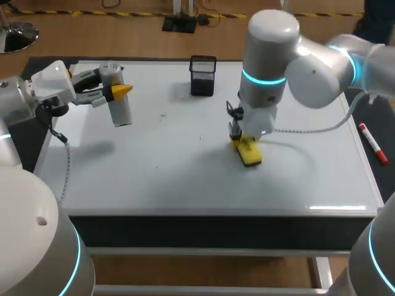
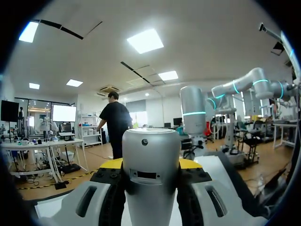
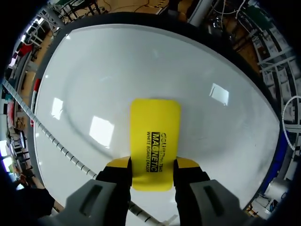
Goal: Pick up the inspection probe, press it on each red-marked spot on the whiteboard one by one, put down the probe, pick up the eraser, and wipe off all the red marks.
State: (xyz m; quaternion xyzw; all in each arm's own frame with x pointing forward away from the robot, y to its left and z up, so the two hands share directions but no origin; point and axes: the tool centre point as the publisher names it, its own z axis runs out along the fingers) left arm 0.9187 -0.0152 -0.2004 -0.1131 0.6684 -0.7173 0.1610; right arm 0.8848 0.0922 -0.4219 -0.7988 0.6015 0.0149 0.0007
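Yellow eraser (image 3: 154, 141): rounded rectangle, flat on glossy whiteboard (image 3: 117, 80), long axis pointing ahead of right hand (image 3: 151, 165), which clamps it. Left hand (image 2: 150, 164) grips smooth silver cylindrical inspection probe (image 2: 151, 148), roughly upright.

The dark bench (image 1: 185, 227) carries a white whiteboard (image 1: 185, 179) that covers nearly all of its top. A yellow eraser (image 1: 249, 152) lies flat on the whiteboard (image 3: 117, 70), its near end between the right fingers (image 3: 187, 164), the rest of the eraser (image 3: 155, 136) stretching ahead of them. A black mesh pen holder (image 1: 203, 75) stands upright at the board's far edge, between the left fingers (image 1: 122, 90) and the right ones. A red-capped marker (image 1: 373, 143) lies on the bench's dark margin, well apart from the right fingers on their outer side. A few tiny dark specks dot the board between the two pairs of fingers.
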